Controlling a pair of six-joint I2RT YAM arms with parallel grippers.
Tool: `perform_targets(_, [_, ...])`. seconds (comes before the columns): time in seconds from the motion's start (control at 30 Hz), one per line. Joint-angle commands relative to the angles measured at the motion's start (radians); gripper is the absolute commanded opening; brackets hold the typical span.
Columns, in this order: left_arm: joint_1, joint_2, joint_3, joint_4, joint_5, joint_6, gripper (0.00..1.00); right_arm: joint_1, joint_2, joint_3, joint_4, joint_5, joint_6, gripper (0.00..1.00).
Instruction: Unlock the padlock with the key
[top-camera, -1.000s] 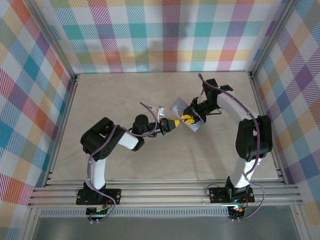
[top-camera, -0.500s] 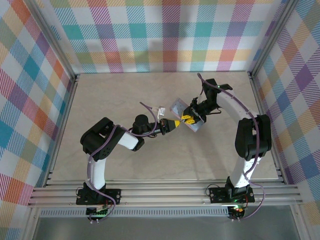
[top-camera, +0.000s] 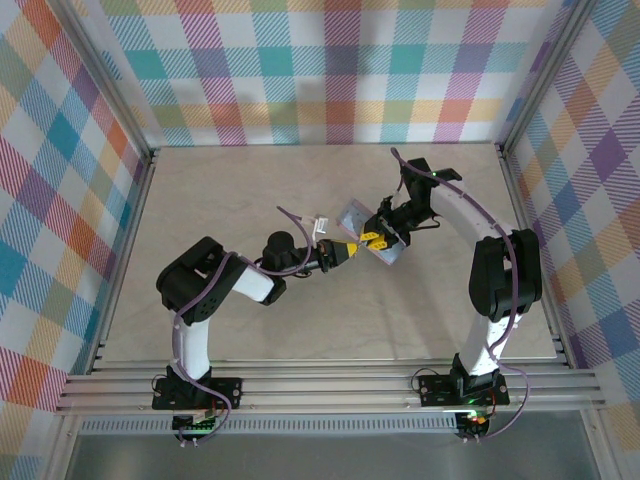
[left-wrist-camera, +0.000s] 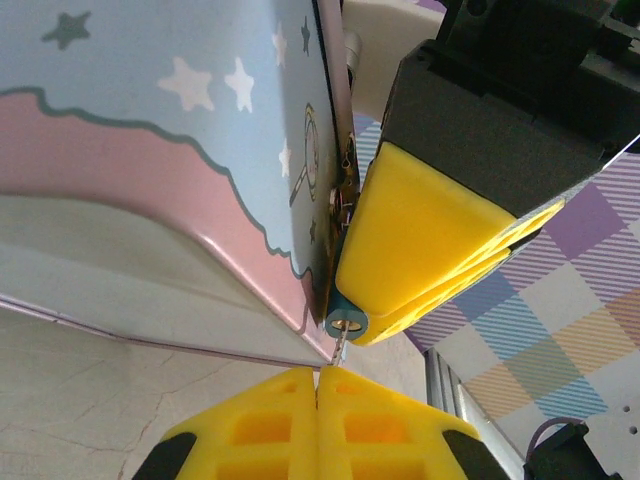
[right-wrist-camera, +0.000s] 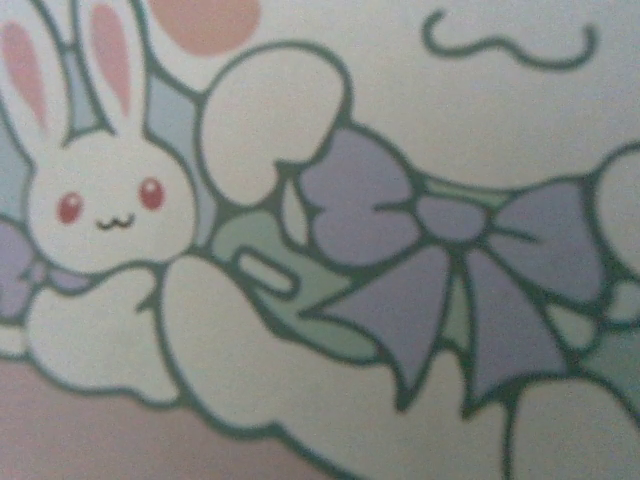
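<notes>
My left gripper (left-wrist-camera: 318, 372) is shut on the key (left-wrist-camera: 341, 352), whose thin toothed blade rises from between the yellow fingers into the bottom of the small teal padlock (left-wrist-camera: 348, 322). The padlock hangs at the edge of a pastel box (left-wrist-camera: 150, 150) printed with stars. My right gripper's yellow fingers (left-wrist-camera: 430, 250) are clamped together over the padlock's body, beside the box's clasp. From above, the left gripper (top-camera: 347, 249) and right gripper (top-camera: 372, 238) meet tip to tip at the box (top-camera: 392, 256), mid-table. The right wrist view faces the box's bunny artwork (right-wrist-camera: 300, 400) at very close range.
The pale table (top-camera: 230, 190) is ringed by aluminium frame rails (top-camera: 330, 385) and checked cloth walls. A white connector (top-camera: 320, 224) on the left arm's cable sits just left of the box.
Both grippers and the box have shifted slightly left together. Both grips are unchanged.
</notes>
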Motion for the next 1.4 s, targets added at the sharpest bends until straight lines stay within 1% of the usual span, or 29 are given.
perform_targets(0.0, [-0.022,-0.052,0.002,0.025,-0.022,0.047,0.0,0.059,0.009,0.035,-0.029,-0.118,0.004,0.0])
perform_targets(0.33, [-0.037,-0.077,0.005,-0.028,-0.033,0.081,0.0,0.065,0.015,0.043,-0.03,-0.107,0.009,0.0])
perform_targets(0.5, [-0.038,-0.118,0.017,-0.069,-0.035,0.089,0.0,0.075,0.02,0.062,-0.069,-0.056,-0.014,0.0])
perform_targets(0.63, [-0.026,-0.133,0.04,-0.068,-0.012,0.031,0.0,0.089,0.028,0.087,-0.106,-0.026,-0.042,0.0])
perform_targets(0.8, [0.023,-0.102,0.069,-0.004,0.05,-0.082,0.0,0.095,0.02,0.096,-0.132,0.012,-0.073,0.0])
perform_targets(0.93, [0.034,-0.081,0.06,0.018,0.079,-0.099,0.0,0.092,0.014,0.097,-0.126,0.014,-0.072,0.0])
perform_targets(1.17, [0.024,-0.095,-0.061,0.003,0.026,-0.005,0.0,0.08,-0.002,0.083,-0.055,-0.004,-0.018,0.0])
perform_targets(1.37, [0.004,-0.105,-0.094,0.027,-0.03,0.011,0.0,0.08,-0.001,0.064,-0.028,-0.019,0.007,0.0])
